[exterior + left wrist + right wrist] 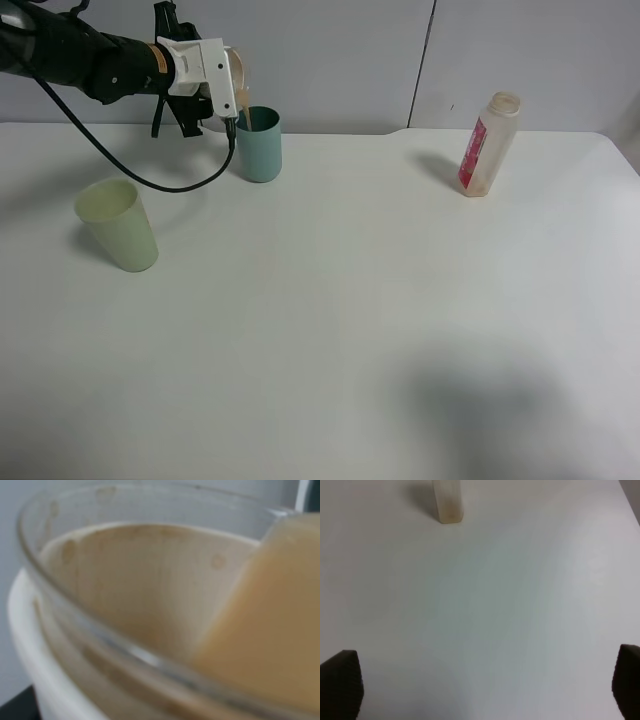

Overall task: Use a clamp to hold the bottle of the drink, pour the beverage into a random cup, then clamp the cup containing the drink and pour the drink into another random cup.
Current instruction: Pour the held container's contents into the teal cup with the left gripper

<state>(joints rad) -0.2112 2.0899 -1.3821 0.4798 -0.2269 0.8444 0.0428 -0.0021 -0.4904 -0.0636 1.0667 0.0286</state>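
white table (330,330) bearing a pale green tumbler (118,224) near left and an uncapped bottle (487,144) far right. far left, the left gripper (222,88), clamped shut on the tipped short cup (90,630), pours beige drink (265,615) into the teal tumbler (260,145). right gripper (485,685) spread wide, holding nothing.

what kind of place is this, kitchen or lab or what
Most likely a robot test bench, not a kitchen: a bare white table against plain grey wall panels, with only a few props set out, namely a teal tumbler, a pale green tumbler and a bottle.
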